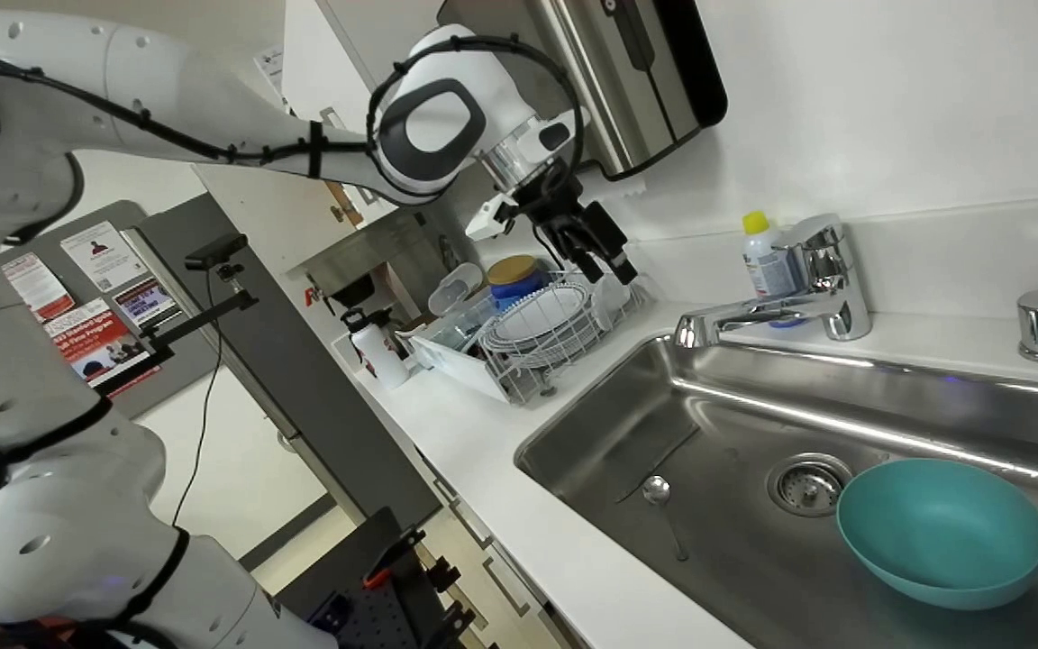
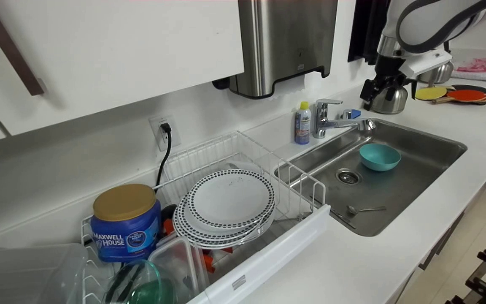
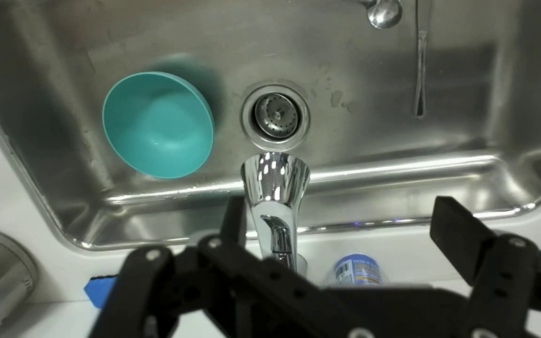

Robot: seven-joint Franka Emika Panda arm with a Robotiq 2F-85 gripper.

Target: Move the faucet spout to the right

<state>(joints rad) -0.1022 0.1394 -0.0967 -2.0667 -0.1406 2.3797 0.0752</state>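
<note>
Steel sink (image 3: pixel 359 136) before us, the gripper (image 3: pixel 340 216) hangs above the faucet spout (image 3: pixel 274 204), fingers (image 3: pixel 456 230) wide; in the wrist view it points up-frame between them, nearer the frame-left finger.

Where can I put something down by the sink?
The white counter has a bare strip between the sink and the front edge. In the sink, there's bare steel between the spoon and teal bowl. It's crowded in the dish rack and by the wall, where a yellow-capped bottle stands and the faucet spout reaches out.
</note>
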